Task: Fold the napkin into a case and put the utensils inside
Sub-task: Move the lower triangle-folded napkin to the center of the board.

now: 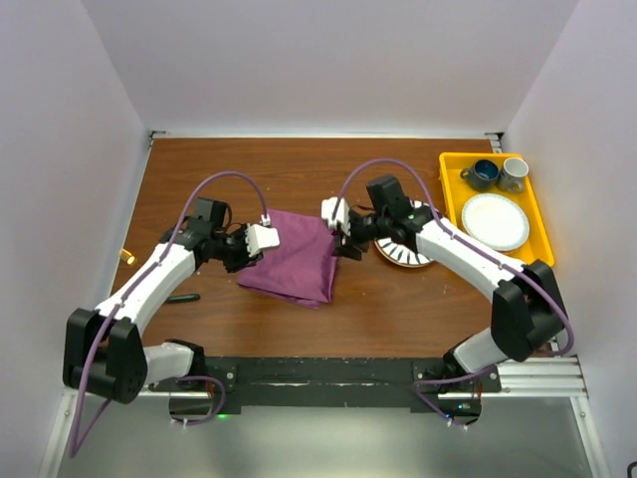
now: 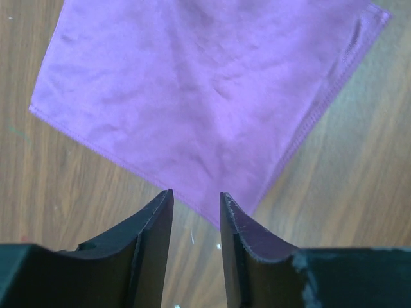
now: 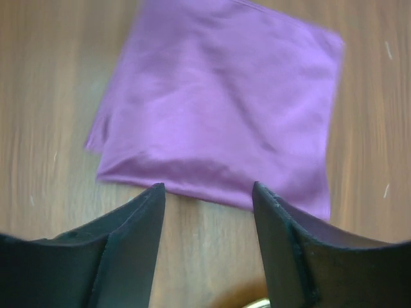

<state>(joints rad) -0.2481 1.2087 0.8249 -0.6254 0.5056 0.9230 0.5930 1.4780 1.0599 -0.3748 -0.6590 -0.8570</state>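
**Clerk:** While both arms hang over it, how is the first item entered?

**Keeper:** Item one: soft plum-purple square cloth napkin [image 1: 294, 261]. It lies flat at the middle of the brown wooden counter [image 1: 398, 319], between the two arms. Its offset edges suggest it is doubled over. That spot probably suits it because either arm can reach an edge.

**Clerk:** Is it a case yet?

**Keeper:** Not by my judgement. It is too broad for a narrow pouch, so more folds are due.

**Clerk:** Item two?

**Keeper:** Black two-finger left gripper [image 2: 196, 196]. Its jaws stand a little apart with nothing between them, low over the napkin's near corner on the left side. I take that as lined up to pinch the corner.

**Clerk:** Item three?

**Keeper:** Black two-finger right gripper [image 3: 207, 187]. Its jaws are wider apart and also empty, just short of the cloth's right-hand edge. One gripper at each side suggests a fold shared between both arms.

**Clerk:** And the utensils?

**Keeper:** A dark handle shows on the counter beside the left arm. A gold glint [image 3: 257, 301] sits under the right gripper, too small to name.

**Clerk:** Sundries?

**Keeper:** A round striped ceramic plate [image 1: 406, 255] lies just right of the napkin, partly behind the right arm. A yellow plastic tray [image 1: 450, 169] is kept well apart at the far right, presumably out of the folding area.
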